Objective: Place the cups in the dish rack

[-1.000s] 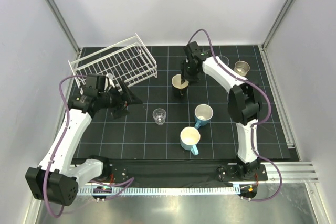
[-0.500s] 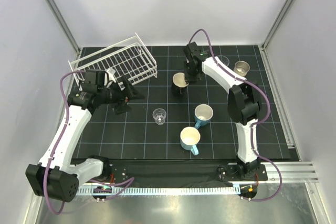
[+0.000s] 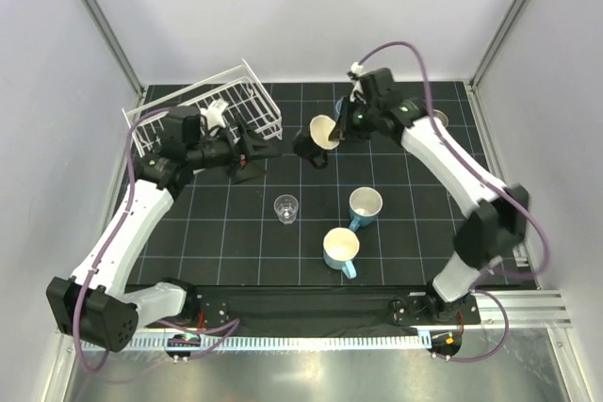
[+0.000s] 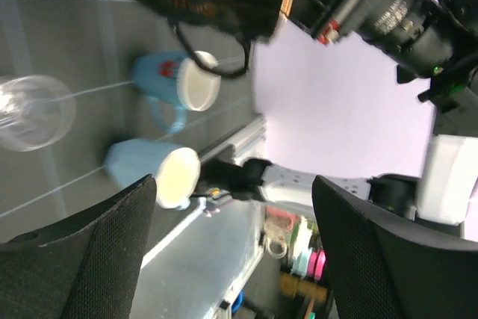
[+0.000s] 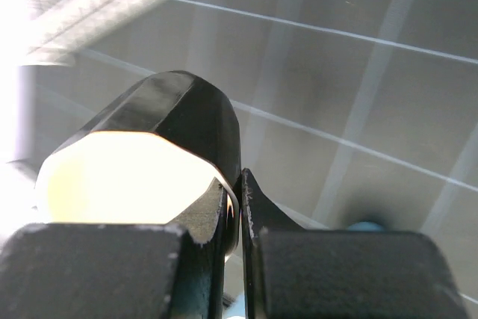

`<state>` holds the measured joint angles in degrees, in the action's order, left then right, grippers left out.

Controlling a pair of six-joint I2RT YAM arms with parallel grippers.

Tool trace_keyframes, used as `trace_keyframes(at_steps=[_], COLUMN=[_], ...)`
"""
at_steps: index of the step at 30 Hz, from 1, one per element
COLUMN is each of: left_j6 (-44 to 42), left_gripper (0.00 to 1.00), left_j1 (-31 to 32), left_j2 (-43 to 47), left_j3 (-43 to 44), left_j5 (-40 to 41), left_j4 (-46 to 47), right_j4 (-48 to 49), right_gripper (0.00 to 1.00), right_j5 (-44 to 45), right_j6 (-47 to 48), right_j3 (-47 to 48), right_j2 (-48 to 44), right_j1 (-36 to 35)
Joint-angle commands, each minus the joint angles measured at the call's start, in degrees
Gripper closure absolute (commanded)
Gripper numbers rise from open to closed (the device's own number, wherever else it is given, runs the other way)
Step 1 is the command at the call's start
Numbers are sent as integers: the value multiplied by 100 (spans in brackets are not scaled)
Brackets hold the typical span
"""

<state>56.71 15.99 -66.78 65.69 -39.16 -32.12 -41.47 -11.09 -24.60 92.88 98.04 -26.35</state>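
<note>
Mug, top view: black mug, dark outside and cream inside, tilted with its mouth turned up and to the right, just past the right end of the dish rack.
Right gripper, top view: right gripper clamped on the black mug's rim.
Rack, top view: white wire with low sides, at the far left of the gridded black mat.
Left gripper, top view: left gripper spread wide and holding nothing, just beside the rack's near right corner and near the black mug.
Other cups, top view: clear glass upright mid-mat. To its right stand a light blue mug and, nearer the arm bases, a second light blue mug, both cream inside. A brown metallic cup sits far right, partly behind the right arm.
Left wrist view: black mesh pads far apart with nothing between them. Beyond them are the clear glass, both blue mugs and, at the top edge, the black mug.
Right wrist view: the mug's wall is faceted and glossy black, its inside bright cream. The rim is pinched between the closed fingers, with the rack blurred at upper left.
</note>
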Motion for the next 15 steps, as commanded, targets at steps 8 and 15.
trace_keyframes(at_steps=[8, 15], left_j6=[1290, 1949], left_gripper=[21, 21], left_j1=[1441, 1732], left_j2=[-80, -388], left_j3=[154, 23], left_j5=[-101, -443], left_j4=[2939, 4310], right_j4=[3136, 4629], right_gripper=[96, 96], right_j5=[-1878, -2344], right_j6=[-1916, -2812], right_j3=[-2159, -3021], right_j2=[-2921, -3704], right_j1=[709, 1026])
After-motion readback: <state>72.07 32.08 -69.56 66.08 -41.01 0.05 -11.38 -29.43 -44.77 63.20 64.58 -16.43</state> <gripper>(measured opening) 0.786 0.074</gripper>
